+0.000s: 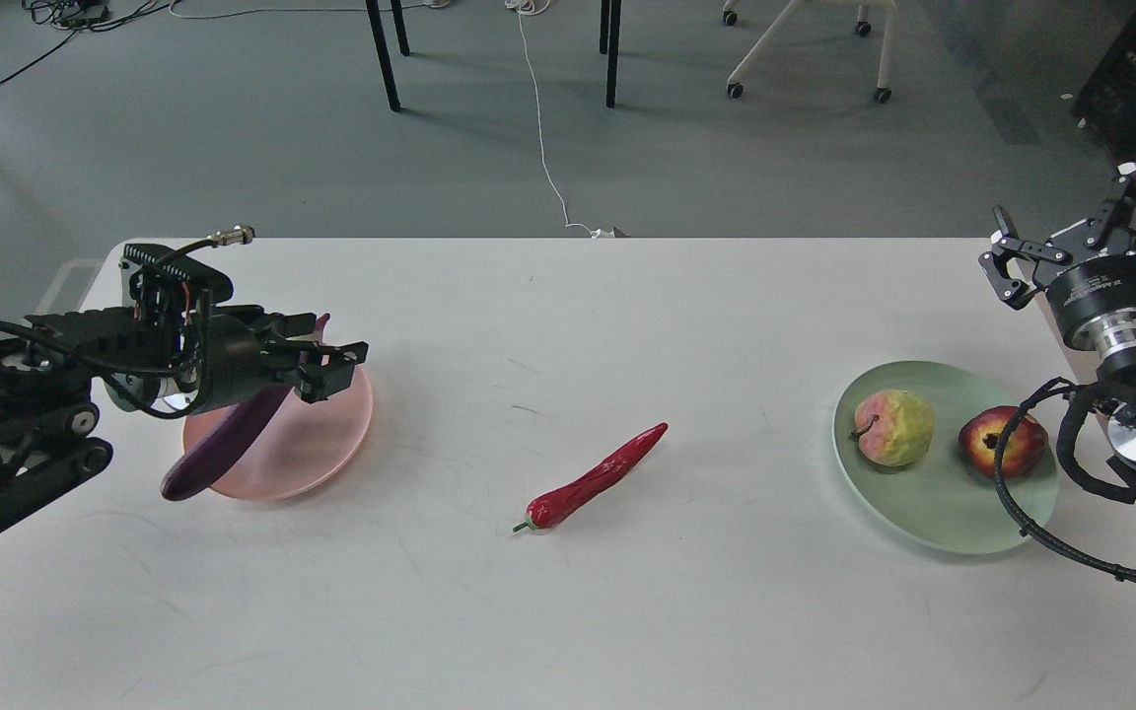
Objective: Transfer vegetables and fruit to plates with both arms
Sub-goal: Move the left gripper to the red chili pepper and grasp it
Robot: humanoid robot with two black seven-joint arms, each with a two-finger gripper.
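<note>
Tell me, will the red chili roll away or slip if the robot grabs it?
The chili looks glossy, so it may be slippery to pinch. It is long and slightly bent, lying flat on the table, so it would probably pivot or slide rather than roll far. It keeps its shape there, so it is likely stiff.

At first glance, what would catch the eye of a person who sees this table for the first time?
The red chili pepper lies alone at the middle of the white table. On the right, the mint green plate holds two fruits. On the left, the left gripper is over the pink plate, where a purple eggplant lies.
</note>
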